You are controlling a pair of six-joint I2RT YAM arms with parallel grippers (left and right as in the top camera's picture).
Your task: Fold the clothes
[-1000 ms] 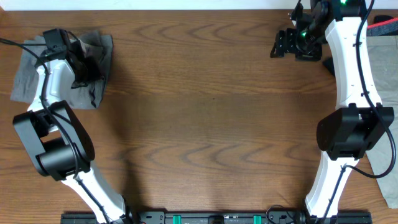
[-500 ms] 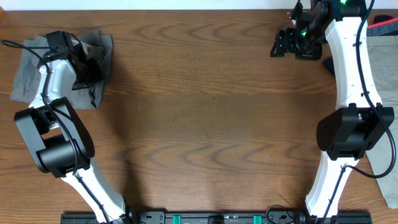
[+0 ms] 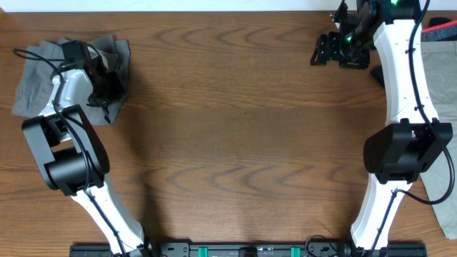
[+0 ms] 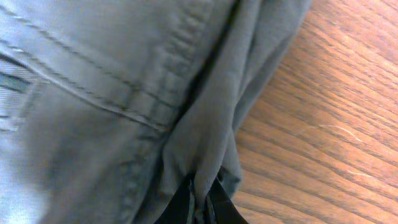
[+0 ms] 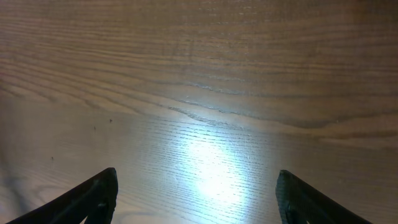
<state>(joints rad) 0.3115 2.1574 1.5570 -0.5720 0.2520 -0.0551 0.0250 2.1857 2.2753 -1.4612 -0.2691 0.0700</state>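
Grey shorts (image 3: 28, 82) bunched at far-left corner of table (image 3: 243, 143). L gripper (image 4: 200, 202) pinched tight on a fold of them (stitched seam (image 4: 124, 102) just beside). R gripper (image 5: 198, 199) spread wide over bare wood nr far-right corner, holding nothing. Tan garment (image 3: 441, 78) at right edge.

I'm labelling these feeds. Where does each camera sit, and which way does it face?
Overhead: above the table, looking straight down on left arm, right arm, grey shorts.
Left wrist: on the left arm, looking along its fingers, shut on the shorts.
Right wrist: facing down at bare table between its open fingers.
Shared: overhead and left wrist both show the shorts.
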